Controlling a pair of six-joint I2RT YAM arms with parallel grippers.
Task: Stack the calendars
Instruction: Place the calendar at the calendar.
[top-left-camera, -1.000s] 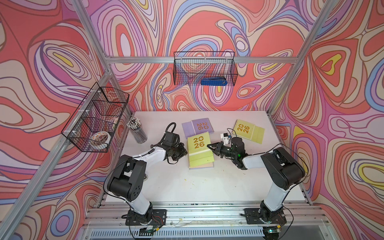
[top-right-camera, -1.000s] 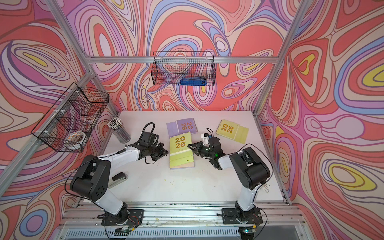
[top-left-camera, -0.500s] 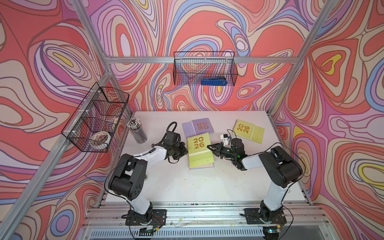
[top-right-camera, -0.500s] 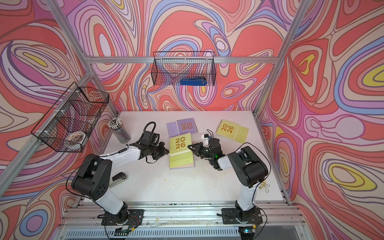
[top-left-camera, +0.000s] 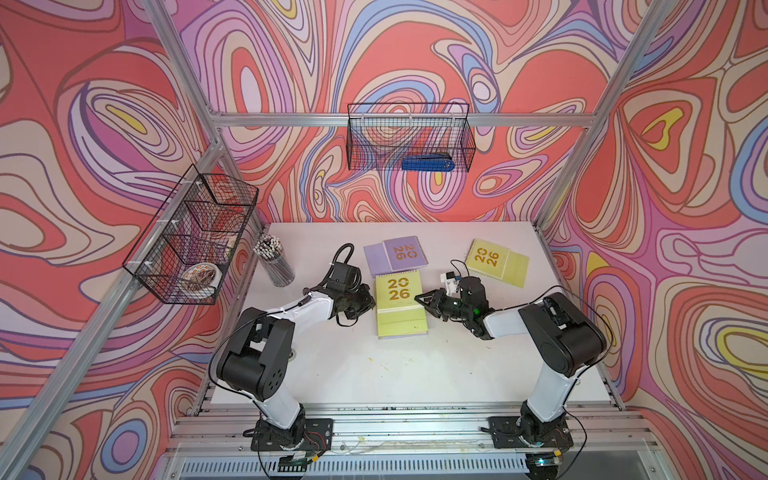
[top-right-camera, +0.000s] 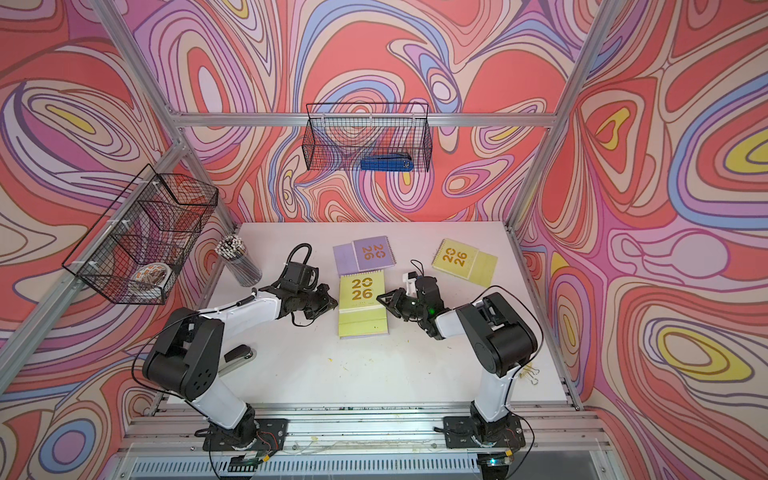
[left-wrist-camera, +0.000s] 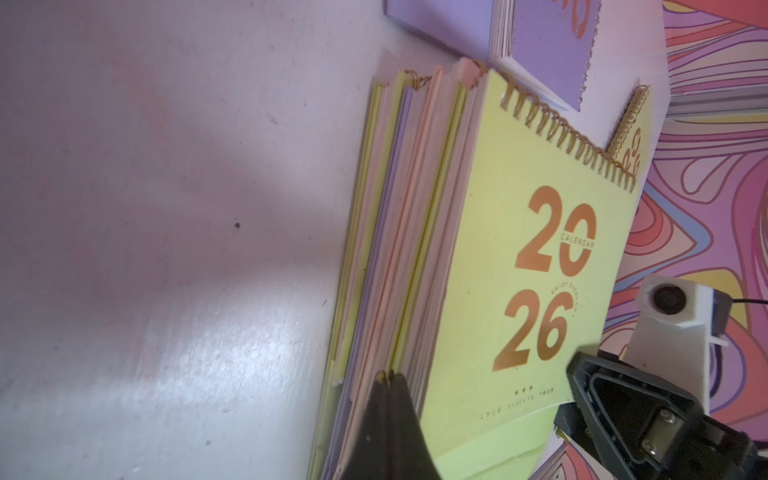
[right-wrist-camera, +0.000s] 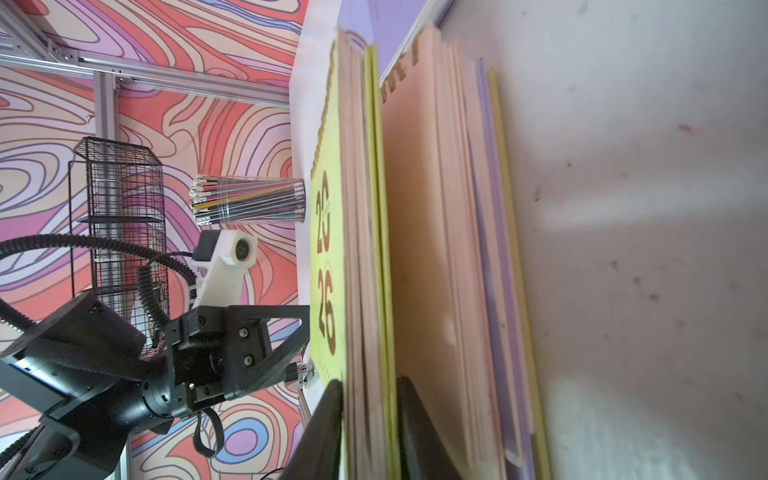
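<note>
left gripper (top-left-camera: 371, 303): fingers pressed together with nothing between them. The tips butt against one side of the stack, clearest in the left wrist view.
right gripper (top-left-camera: 419, 297): at the opposite side of the stack. Its jaws straddle the edge of the top calendar only, set narrowly apart; cannot tell whether it is pinching or loose.
stack (top-left-camera: 401, 322): mid-table (top-left-camera: 374, 365), between the two grippers. Four layers show by edge colour: yellow-green at the bottom, lilac, peach, then the yellow-green top calendar (left-wrist-camera: 519, 291), cover up. The sides are roughly flush, a bit uneven at the spiral end.
done: four of six stacked, judging by the layers.
lilac calendar (top-left-camera: 405, 254): flat on the table just behind the stack's spiral end. Touching it or not is unclear. Not stacked.
yellow-green calendar (top-left-camera: 494, 262): flat and skewed, further back on the right arm's side, well apart from the stack. Not stacked.
left to do: two calendars to lift on. The lilac one is the easier reach for either arm, and the far one suits the right arm.
pencil cup (top-left-camera: 274, 262): back on the left arm's side, out of the way.
</note>
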